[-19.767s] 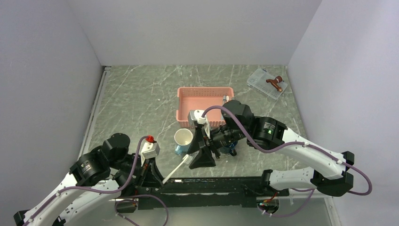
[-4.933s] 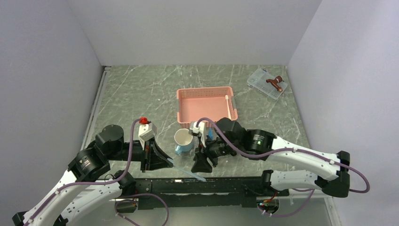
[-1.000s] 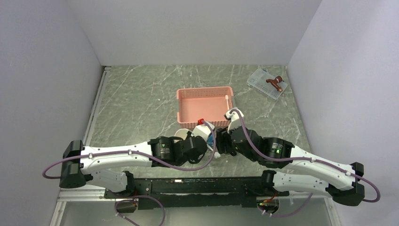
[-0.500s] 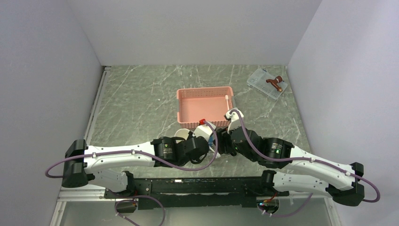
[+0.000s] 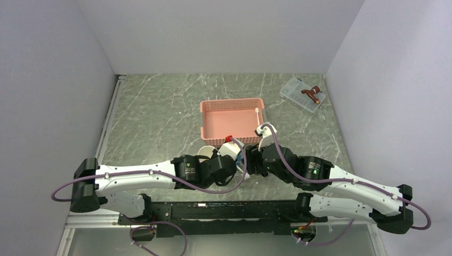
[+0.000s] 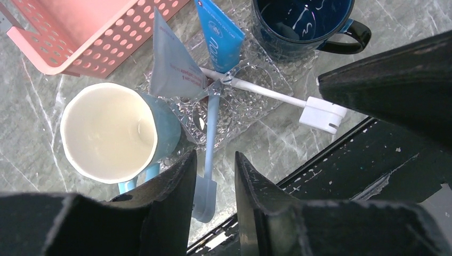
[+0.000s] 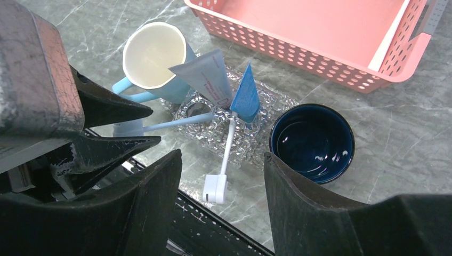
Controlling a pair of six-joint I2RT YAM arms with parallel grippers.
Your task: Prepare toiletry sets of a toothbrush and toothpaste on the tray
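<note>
The clear tray point(image 6: 250, 98) lies between two mugs. On it rest a grey-blue toothpaste point(image 6: 173, 66) and a bright blue toothpaste point(image 6: 221, 34). A light blue toothbrush point(image 6: 209, 138) lies across the tray, its head over the near edge. A white toothbrush point(image 6: 277, 98) crosses it, its head point(image 7: 216, 188) on the table. My left gripper point(image 6: 215, 157) hovers open above the light blue toothbrush, holding nothing. My right gripper point(image 7: 222, 156) hangs wide open above the white toothbrush's head, empty. In the top view both grippers point(image 5: 246, 160) meet over the tray and hide it.
The pink basket point(image 5: 232, 120) stands just behind the tray with one white toothbrush point(image 7: 392, 34) along its right side. A light blue mug point(image 6: 109, 133) is left of the tray, a dark blue mug point(image 7: 312, 141) right. A small clear box point(image 5: 302, 94) sits back right.
Five seconds ago my left gripper held the light blue toothbrush near the front edge; now that toothbrush lies on the tray and the jaws stand apart. Both arms have hardly moved in the last second.
</note>
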